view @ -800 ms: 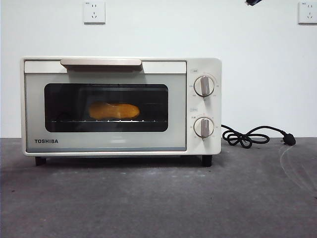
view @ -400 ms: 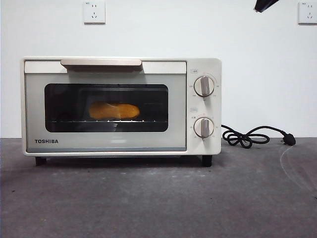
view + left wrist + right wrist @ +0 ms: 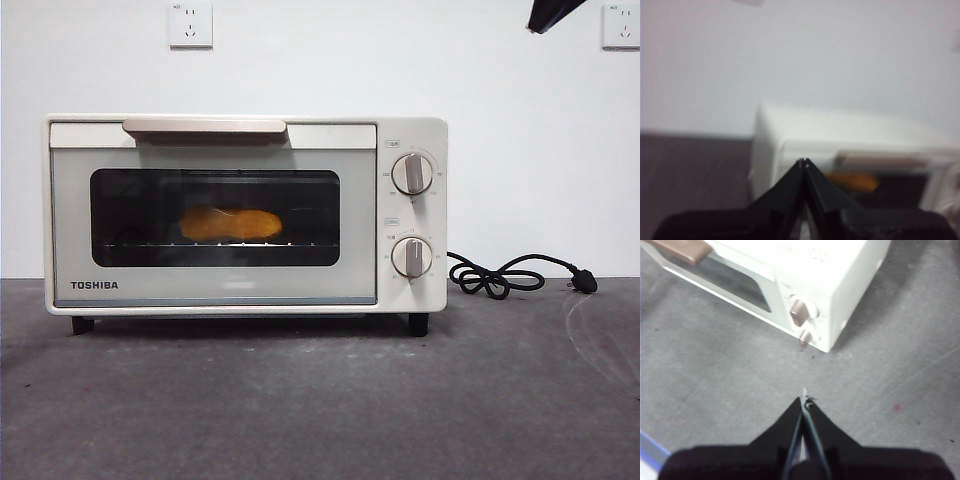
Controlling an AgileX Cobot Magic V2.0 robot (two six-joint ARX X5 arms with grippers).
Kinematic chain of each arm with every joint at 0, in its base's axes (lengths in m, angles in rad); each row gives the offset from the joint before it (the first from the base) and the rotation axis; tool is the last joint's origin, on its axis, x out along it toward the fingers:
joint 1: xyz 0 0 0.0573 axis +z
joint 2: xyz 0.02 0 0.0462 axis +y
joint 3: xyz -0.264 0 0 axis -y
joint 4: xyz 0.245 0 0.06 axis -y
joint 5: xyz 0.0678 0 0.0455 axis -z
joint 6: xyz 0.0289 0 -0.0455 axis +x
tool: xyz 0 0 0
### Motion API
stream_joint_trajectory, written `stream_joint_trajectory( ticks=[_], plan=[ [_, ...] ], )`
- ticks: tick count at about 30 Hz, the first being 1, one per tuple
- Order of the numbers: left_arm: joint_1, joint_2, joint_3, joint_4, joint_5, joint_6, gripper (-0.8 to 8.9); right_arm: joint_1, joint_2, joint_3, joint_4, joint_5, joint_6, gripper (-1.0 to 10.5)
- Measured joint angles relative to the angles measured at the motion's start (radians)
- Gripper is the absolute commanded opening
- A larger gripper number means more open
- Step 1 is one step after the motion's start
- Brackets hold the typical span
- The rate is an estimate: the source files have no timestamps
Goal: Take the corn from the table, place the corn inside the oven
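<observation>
Behind the dark glass window: the yellow-orange ribbed corn cob [image 3: 230, 224] is lying lengthwise on the wire rack, inside the cream-white boxy TOSHIBA toaster oven [image 3: 412, 220], roughly mid-window.

Change: a black gripper tip at the front view's top right corner [image 3: 553, 13] is showing larger than half a second ago and a second ago; an arm is shifting up there. Oven, corn and black coiled power cord [image 3: 500, 275] are sitting where they were.

Door: the door is standing shut, beige bar handle [image 3: 204, 126] flush along its top edge.

Meaning for the task: the corn is already in the oven with the door closed, so I judge the job is essentially finished and the arms are clearing away.

Left gripper [image 3: 804, 162]: hanging in the air off the oven's corner, facing its front; jaws pressed together, gripping nothing. Picture blurred.

Right gripper [image 3: 804, 401]: poised high over the rough dark grey table [image 3: 730, 375], out from the oven's knob-side front corner near the two round knobs [image 3: 801, 313]; jaws closed tip to tip, empty.
</observation>
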Motion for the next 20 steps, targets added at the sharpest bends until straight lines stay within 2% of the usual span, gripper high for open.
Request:
stream_joint_trajectory(
  ticks=[5, 13, 20],
  plan=[
    [-0.002, 0.003, -0.146, 0.026, -0.032, 0.001, -0.04, 0.000, 0.001, 0.000, 0.001, 0.004, 0.000, -0.1],
    [-0.014, 0.000, -0.172, 0.051, -0.050, 0.078, -0.04, 0.000, 0.001, 0.000, 0.000, 0.015, 0.000, -0.1],
    [-0.035, 0.001, -0.196, -0.078, -0.050, 0.148, -0.04, 0.000, 0.001, 0.000, 0.000, 0.015, 0.000, -0.1]
  ],
)
